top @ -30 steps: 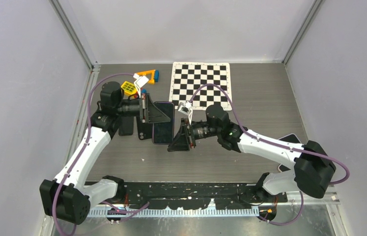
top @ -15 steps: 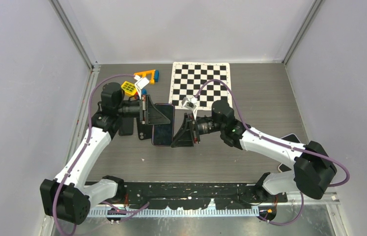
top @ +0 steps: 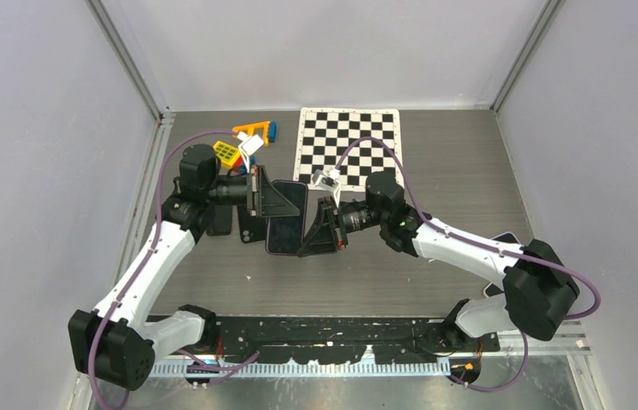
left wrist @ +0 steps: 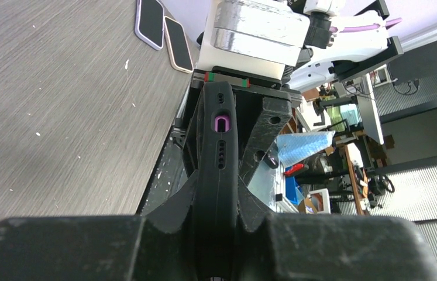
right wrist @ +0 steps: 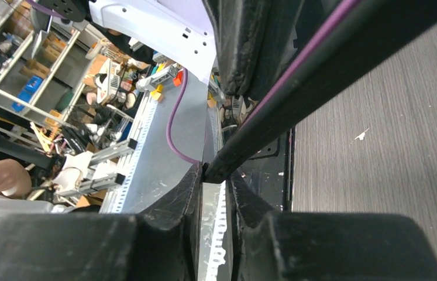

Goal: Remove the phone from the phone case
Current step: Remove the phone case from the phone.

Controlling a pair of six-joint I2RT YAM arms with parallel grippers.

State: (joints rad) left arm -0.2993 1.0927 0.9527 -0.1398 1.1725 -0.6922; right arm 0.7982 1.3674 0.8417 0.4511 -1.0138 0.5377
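Observation:
The phone [top: 285, 224], purple-edged and in a black phone case [left wrist: 220, 158], is held flat above the table. My left gripper [top: 269, 198] is shut on the cased phone from the left; in the left wrist view its fingers [left wrist: 169, 205] press both faces. My right gripper [top: 317, 231] meets the phone's right edge. In the right wrist view a black corner of the case [right wrist: 214, 171] sits pinched between its narrow fingertips [right wrist: 191, 186].
A checkerboard sheet [top: 349, 145] lies at the back, with coloured toy blocks [top: 242, 141] to its left. Two dark phones [top: 234, 224] lie on the table under the left arm. Two more phones [left wrist: 163, 32] lie by the right arm's base.
My right gripper rose and moved up to the phone's right edge, then narrowed onto the case corner. The left gripper shifted slightly right with the phone.

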